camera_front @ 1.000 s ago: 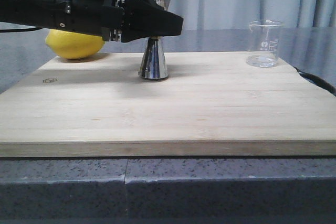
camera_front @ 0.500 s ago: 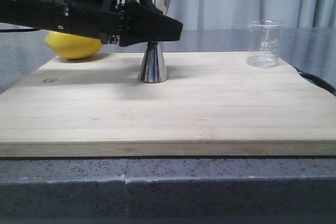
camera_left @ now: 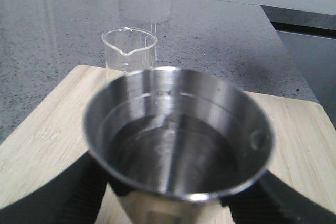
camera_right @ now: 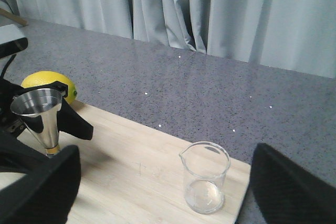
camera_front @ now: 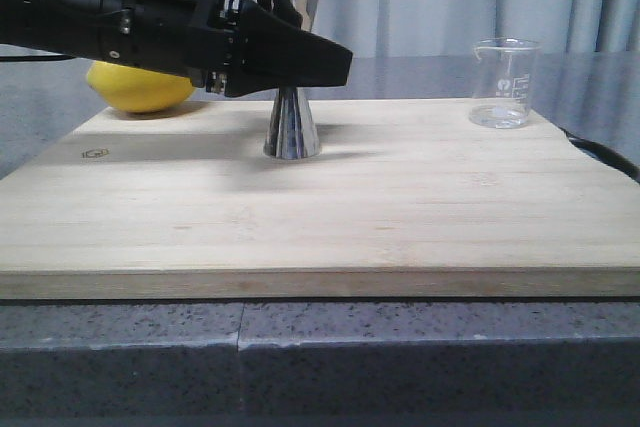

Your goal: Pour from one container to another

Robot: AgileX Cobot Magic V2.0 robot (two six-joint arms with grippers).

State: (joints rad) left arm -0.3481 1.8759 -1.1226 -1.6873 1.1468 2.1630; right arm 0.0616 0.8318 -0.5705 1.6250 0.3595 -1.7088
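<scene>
The jigger [camera_front: 292, 97] stands upright on the board [camera_front: 320, 217], toward the back and a little left of centre, at about 11 o'clock from the board's middle. The left gripper [camera_front: 300, 52] reaches in sideways from 9 o'clock at the height of the jigger's waist, the narrowest part and so the natural place to hold it steady without blocking its mouth. In the left wrist view the jigger's open cup [camera_left: 178, 135] fills the frame with a dark finger [camera_left: 58, 192] on each side; its lower part seems to hold liquid, though reflections make that uncertain. The jaws are around the waist, one finger on either side. Whether they actually press on the steel I cannot tell, since the place where they would touch is hidden.

The beaker [camera_front: 503, 83] stands alone near the board's back right corner, at 3 o'clock from the jigger and well apart from it, upright, with perhaps a thin film at the bottom. A lemon [camera_front: 140, 87] lies behind the left arm at the back left.

The right gripper [camera_right: 157, 192] hovers above the beaker's side of the board, spread wide and empty, probably waiting to take the beaker.
</scene>
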